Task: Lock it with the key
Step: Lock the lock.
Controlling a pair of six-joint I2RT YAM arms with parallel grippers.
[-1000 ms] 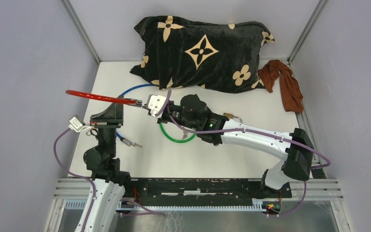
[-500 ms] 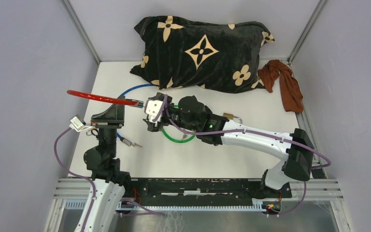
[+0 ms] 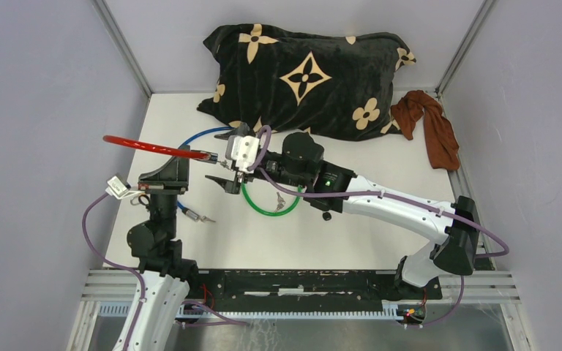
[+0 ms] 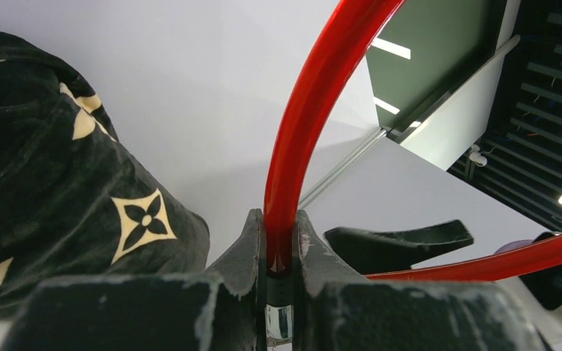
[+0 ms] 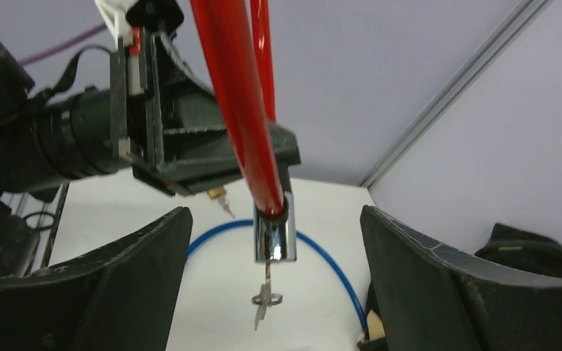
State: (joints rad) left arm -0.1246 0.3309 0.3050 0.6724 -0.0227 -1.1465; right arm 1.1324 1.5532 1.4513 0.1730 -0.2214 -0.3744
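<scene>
Pinching the red cable lock (image 4: 301, 124) tight: left gripper (image 4: 279, 245), raised near the tabletop's (image 3: 380, 245) left edge | right gripper (image 5: 272, 218) spread wide around the lock's metal end (image 5: 274, 245) | key (image 5: 263, 306) hangs from that end.

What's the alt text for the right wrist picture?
A red cable lock, gripped by the left claw, hangs with its silver end and inserted key inside the wide-open right claw. A blue cable lies on the white table.
</scene>
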